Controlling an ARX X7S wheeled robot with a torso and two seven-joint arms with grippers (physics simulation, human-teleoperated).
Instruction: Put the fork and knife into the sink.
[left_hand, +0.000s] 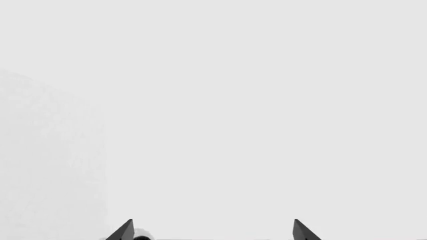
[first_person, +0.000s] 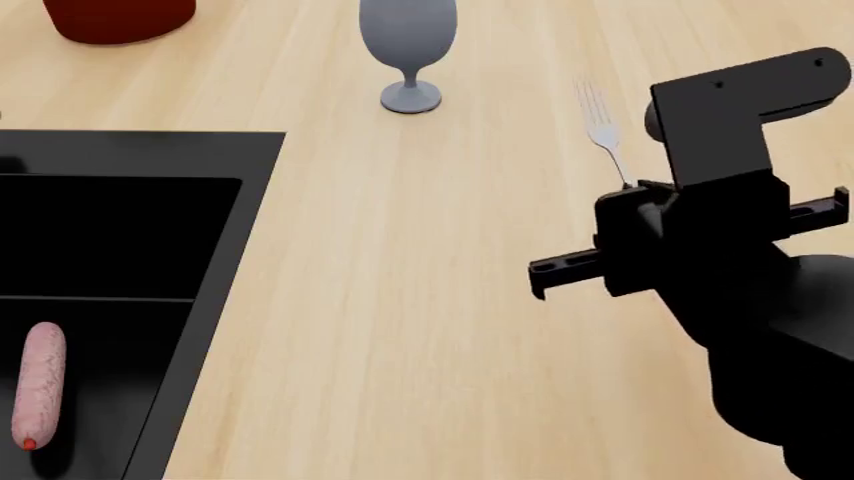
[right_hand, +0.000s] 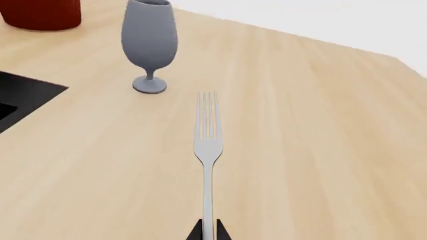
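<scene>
Pale wood countertop (first_person: 400, 300) spreads under us, and on it our right gripper (right_hand: 208, 234) is clenched on the handle end of the fork (right_hand: 207, 145), whose tines point away toward the far side, right of a grey goblet (first_person: 408, 45). At the near left the black sink (first_person: 220, 290) holds a pink sausage (first_person: 39, 396), well apart from the fork, and a red pot (first_person: 118, 18) stands far left. Our left gripper (left_hand: 213, 232) faces blank white, its fingertips (left_hand: 123, 232) spread wide with nothing between them.
</scene>
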